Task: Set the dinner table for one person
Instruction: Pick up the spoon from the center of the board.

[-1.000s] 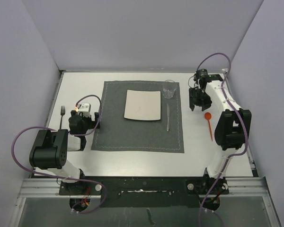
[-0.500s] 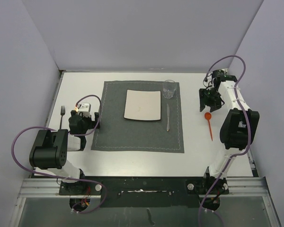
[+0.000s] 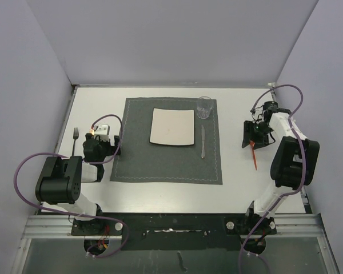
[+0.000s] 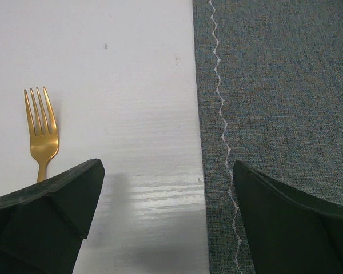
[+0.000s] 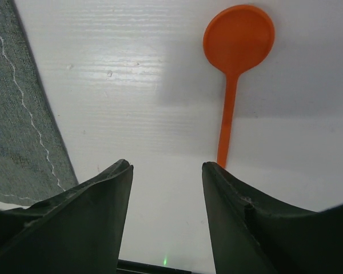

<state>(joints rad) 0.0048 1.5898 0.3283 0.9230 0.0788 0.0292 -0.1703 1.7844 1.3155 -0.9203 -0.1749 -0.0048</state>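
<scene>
Read the top view from the left. The gold fork (image 3: 76,137) lies on the bare counter (image 3: 160,191), at 9 o'clock from the grey placemat (image 3: 166,160) and clear of its stitched edge. The left gripper (image 4: 167,182) hangs between fork and placemat with its fingers (image 4: 57,194) spread wide and holding nothing, and it has not shifted over the last second. On the placemat, the square white plate (image 3: 172,126) sits toward 12 o'clock, the knife (image 3: 203,141) lies at 3 o'clock from the plate, and the glass (image 3: 204,107) stands at 1 o'clock from it. The change is on the right. A second ago the right gripper (image 5: 167,165) hovered just right of the placemat. It has since swung toward 4 o'clock and now stands over the orange spoon (image 5: 228,103), which lies on the counter at 3 o'clock from the placemat. Its fingers are partly spread and empty, and the near end of the spoon handle shows just beside one fingertip, not between the pair. Treat this as the approach to a spoon pick, so expect the fingers to need centring on the handle before closing. Fork and spoon remain off the placemat, and the counter itself spans the whole workspace under both arms.
</scene>
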